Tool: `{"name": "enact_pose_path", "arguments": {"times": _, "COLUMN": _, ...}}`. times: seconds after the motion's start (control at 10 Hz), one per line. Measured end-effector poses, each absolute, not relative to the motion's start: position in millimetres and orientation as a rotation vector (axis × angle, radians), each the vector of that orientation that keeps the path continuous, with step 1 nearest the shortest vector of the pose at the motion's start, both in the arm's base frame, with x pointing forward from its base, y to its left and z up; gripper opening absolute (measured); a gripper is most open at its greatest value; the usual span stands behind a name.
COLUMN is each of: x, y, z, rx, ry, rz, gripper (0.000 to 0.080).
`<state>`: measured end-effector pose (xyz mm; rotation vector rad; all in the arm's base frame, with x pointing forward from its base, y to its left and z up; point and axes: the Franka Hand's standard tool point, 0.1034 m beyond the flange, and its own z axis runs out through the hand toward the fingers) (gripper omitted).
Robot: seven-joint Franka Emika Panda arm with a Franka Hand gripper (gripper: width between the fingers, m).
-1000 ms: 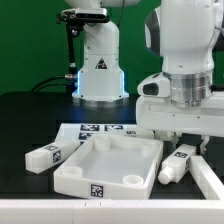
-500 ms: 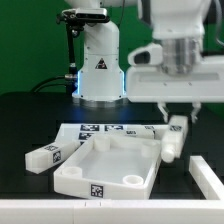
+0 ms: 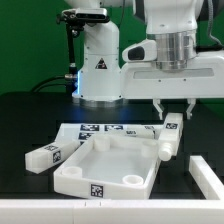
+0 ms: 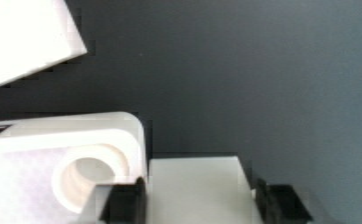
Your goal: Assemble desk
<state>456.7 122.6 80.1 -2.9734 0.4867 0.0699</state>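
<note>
Holding a white leg block [image 3: 167,138] clamped between its fingers, the gripper [image 3: 172,116] kept it tilted, lower end beside the desk top [image 3: 72,180] rim on the exterior view's right. Good insertion required an upright leg centred over a corner socket [image 4: 85,172].

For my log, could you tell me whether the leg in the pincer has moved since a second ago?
Yes: the leg in the pincer has risen off the table, judged against the unmoved desk top.
</note>
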Motion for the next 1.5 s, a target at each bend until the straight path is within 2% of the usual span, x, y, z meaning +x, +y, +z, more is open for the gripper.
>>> {"name": "enact_pose_path", "arguments": {"times": 0.2, "x": 437.9, "y": 89.6, "z": 106.6, "rx": -3.004, "ry": 0.316, "rz": 0.025, "gripper": 0.0290}}
{"name": "enact_pose_path", "arguments": {"times": 0.3, "x": 420.6, "y": 68.1, "z": 113.8, "rx": -3.032, "ry": 0.238, "rz": -0.029, "gripper": 0.0290}}
{"name": "enact_pose_path", "arguments": {"times": 0.4, "x": 406.4, "y": 49.5, "z": 111.0, "rx": -3.058, "ry": 0.210, "rz": -0.108, "gripper": 0.0290}}
{"name": "enact_pose_path", "arguments": {"times": 0.9, "x": 402.1, "y": 46.0, "z": 108.1, "rx": -3.069, "ry": 0.184, "rz": -0.123, "gripper": 0.0290}}
{"name": "enact_pose_path", "arguments": {"times": 1.2, "x": 379.1, "y": -30.1, "z": 110.8, "rx": -3.077, "ry": 0.182, "rz": -0.227, "gripper": 0.0290}}
{"name": "enact_pose_path", "arguments": {"times": 1.3, "x": 382.2, "y": -52.0, "z": 117.4, "rx": -3.083, "ry": 0.145, "rz": -0.281, "gripper": 0.0290}}
{"name": "enact_pose_path", "arguments": {"times": 1.4, "x": 391.7, "y": -60.3, "z": 128.7, "rx": -3.076, "ry": 0.116, "rz": -0.333, "gripper": 0.0290}}
{"name": "enact_pose_path", "arguments": {"times": 1.5, "x": 395.9, "y": -58.1, "z": 130.0, "rx": -3.074, "ry": 0.127, "rz": -0.342, "gripper": 0.0290}}
